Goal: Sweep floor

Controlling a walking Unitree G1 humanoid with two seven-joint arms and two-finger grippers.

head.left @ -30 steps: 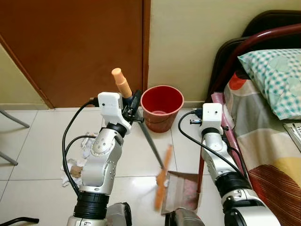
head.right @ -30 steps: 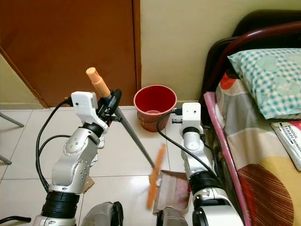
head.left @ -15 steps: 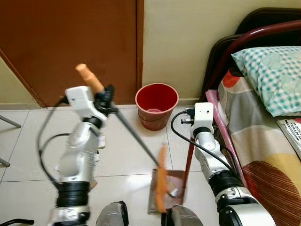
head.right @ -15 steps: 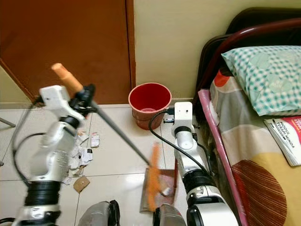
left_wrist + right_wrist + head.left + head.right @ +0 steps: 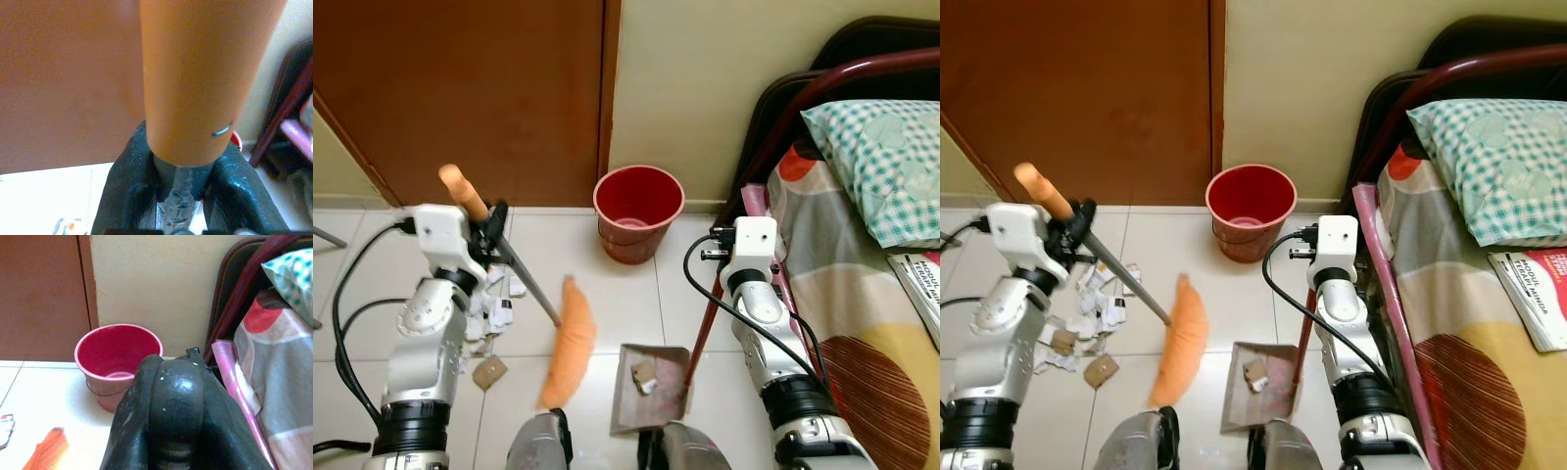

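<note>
**Broom swing risking scattered scraps beside the dustpan**

Head views: the left gripper (image 5: 494, 223) is clamping the broom (image 5: 514, 269) just below its orange handle cap, and the orange bristle head (image 5: 567, 343) is blurring between the paper scraps (image 5: 489, 313) and the dustpan (image 5: 651, 388). The right gripper is sitting at the top of the dustpan's red handle (image 5: 705, 318), beside the bed frame (image 5: 773, 127). One or two scraps are already lying in the pan; most litter is lying well apart from it, near the left arm. A red bucket (image 5: 638, 211) is standing against the wall.

Left wrist view: two black fingers (image 5: 124, 196) are pinching the grey shaft under the orange grip (image 5: 205, 73). If the grip is slipping on that smooth shaft, the bristles may be twisting and flicking scraps away from the pan.

Right wrist view: the fingers (image 5: 171, 411) are pressed together around the dustpan's handle. If the pan is tilting or sliding under the sweep, its contents could be spilling back onto the tiles, or the broom could be knocking the bucket (image 5: 117, 357).
</note>
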